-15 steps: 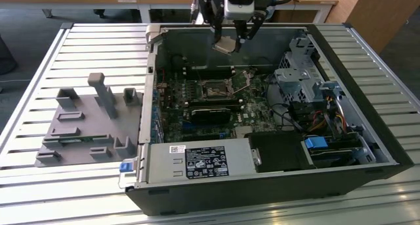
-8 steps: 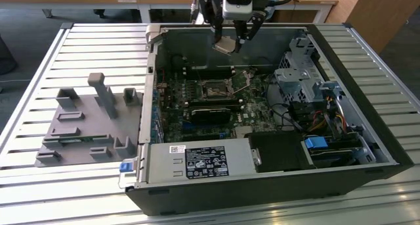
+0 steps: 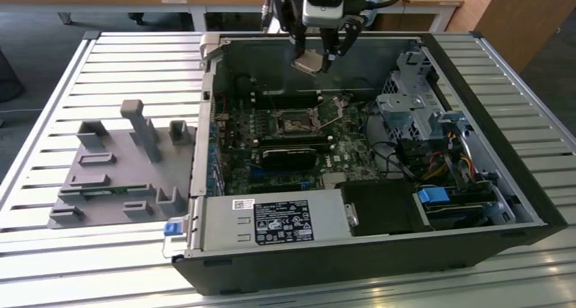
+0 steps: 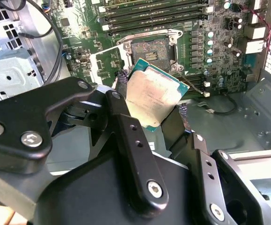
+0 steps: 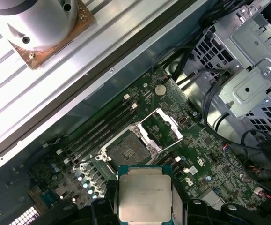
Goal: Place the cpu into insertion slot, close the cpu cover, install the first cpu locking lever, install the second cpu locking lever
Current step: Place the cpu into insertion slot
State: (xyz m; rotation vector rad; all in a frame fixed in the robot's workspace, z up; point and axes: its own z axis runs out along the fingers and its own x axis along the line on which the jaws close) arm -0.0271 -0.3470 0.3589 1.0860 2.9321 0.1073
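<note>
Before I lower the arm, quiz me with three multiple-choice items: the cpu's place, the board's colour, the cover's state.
1. Where is the cpu?
A) seated in the slot
B) held in the gripper above the board
C) lying on the board beside the slot

2. What colour is the board?
A) green
B) red
C) white

3. How does the cover stand?
A) shut over the slot
B) swung open
C) shut over the cpu

Key:
1 B, the gripper clamps the cpu by its edges over the case.
2 A, green shows around the slot in both wrist views.
3 B, the cover's frame stands raised beside the bare slot.
</note>
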